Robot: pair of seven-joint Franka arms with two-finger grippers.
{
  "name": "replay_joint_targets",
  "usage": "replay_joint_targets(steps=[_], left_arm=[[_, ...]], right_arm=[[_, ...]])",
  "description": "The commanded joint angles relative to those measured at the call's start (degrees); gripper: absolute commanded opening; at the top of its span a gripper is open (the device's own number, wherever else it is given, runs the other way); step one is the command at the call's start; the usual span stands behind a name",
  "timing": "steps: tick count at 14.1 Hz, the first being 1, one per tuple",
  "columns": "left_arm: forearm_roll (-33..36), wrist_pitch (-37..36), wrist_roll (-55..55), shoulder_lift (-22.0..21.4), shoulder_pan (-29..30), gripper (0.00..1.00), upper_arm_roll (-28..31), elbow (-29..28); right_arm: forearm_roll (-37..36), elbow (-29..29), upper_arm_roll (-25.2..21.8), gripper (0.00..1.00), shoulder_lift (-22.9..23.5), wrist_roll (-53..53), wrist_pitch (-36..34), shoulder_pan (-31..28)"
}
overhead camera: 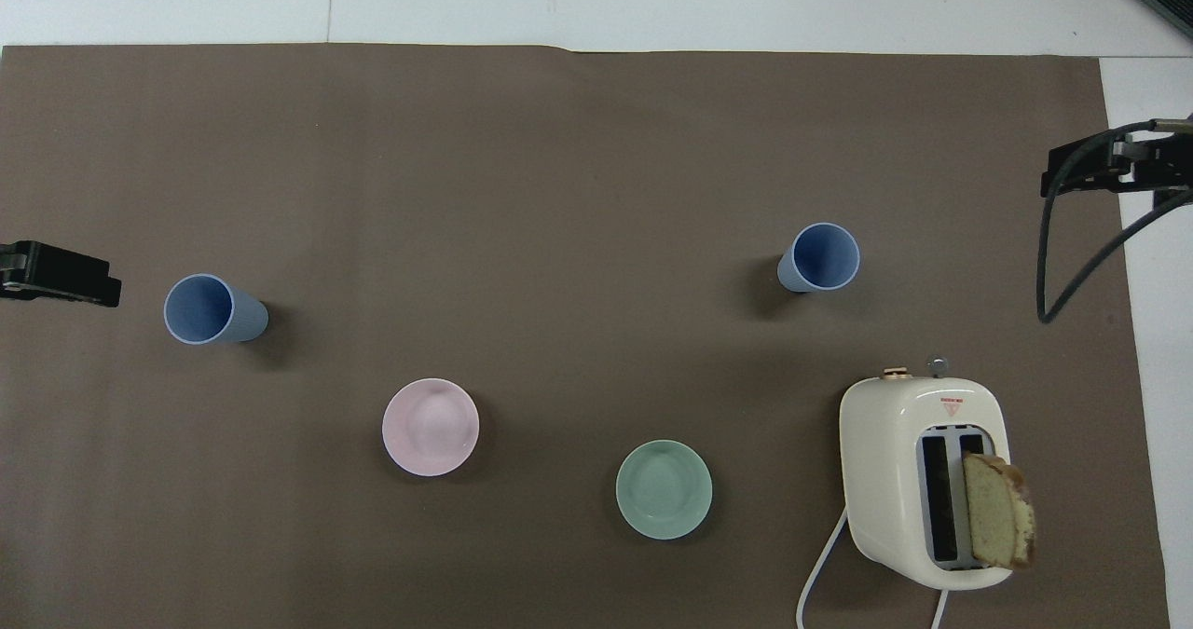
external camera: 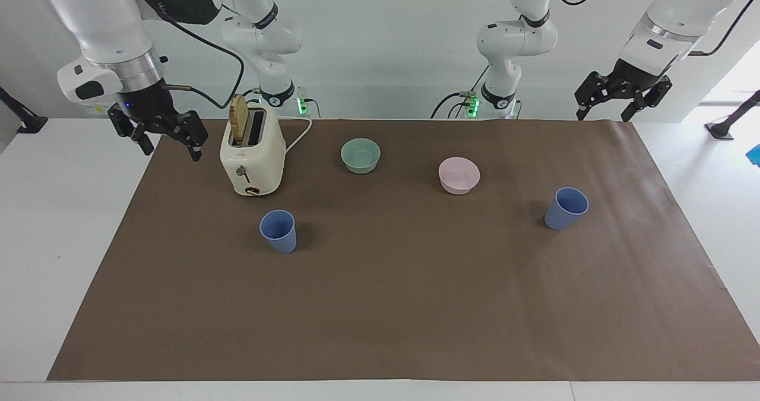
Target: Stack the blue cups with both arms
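Two blue cups stand upright and apart on the brown mat. One blue cup (external camera: 278,230) (overhead camera: 820,256) stands toward the right arm's end, farther from the robots than the toaster. The other blue cup (external camera: 566,208) (overhead camera: 210,309) stands toward the left arm's end. My right gripper (external camera: 171,151) (overhead camera: 1109,163) is open and empty, raised over the mat's edge beside the toaster. My left gripper (external camera: 602,116) (overhead camera: 56,275) is open and empty, raised over the mat's edge at its own end. Neither touches a cup.
A cream toaster (external camera: 252,157) (overhead camera: 923,475) with a bread slice (external camera: 238,120) (overhead camera: 997,510) in one slot stands near the right arm. A mint-green bowl (external camera: 360,155) (overhead camera: 664,489) and a pink bowl (external camera: 459,175) (overhead camera: 431,427) sit between the cups, nearer the robots.
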Motion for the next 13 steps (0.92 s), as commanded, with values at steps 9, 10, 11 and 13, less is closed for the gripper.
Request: replay_joint_targets(steps=[9,10,11,13], left_arm=[[-0.5,0.1,-0.3,0.6,-0.2,1.0,0.4,1.2],[-0.5,0.4,-0.1,0.6,-0.2,1.0,0.5,1.1],[-0.5,0.7,-0.1,0.6,-0.3,1.0,0.5,0.8],[-0.5,1.9,-0.1,0.1,-0.1,1.0,0.5,-0.2]], right_arm=[[0.5,-1.4,0.6,1.0,-1.3,-1.2,-0.2,-0.8],[0.5,-1.4,0.6,1.0,-1.3,-1.1,-0.2,-0.8],[0.5,-1.4,0.6,1.0,-1.3,-1.2,-0.2,-0.8],[0.5,-1.4,0.6,1.0,-1.3,-1.1,-0.1,-0.8]])
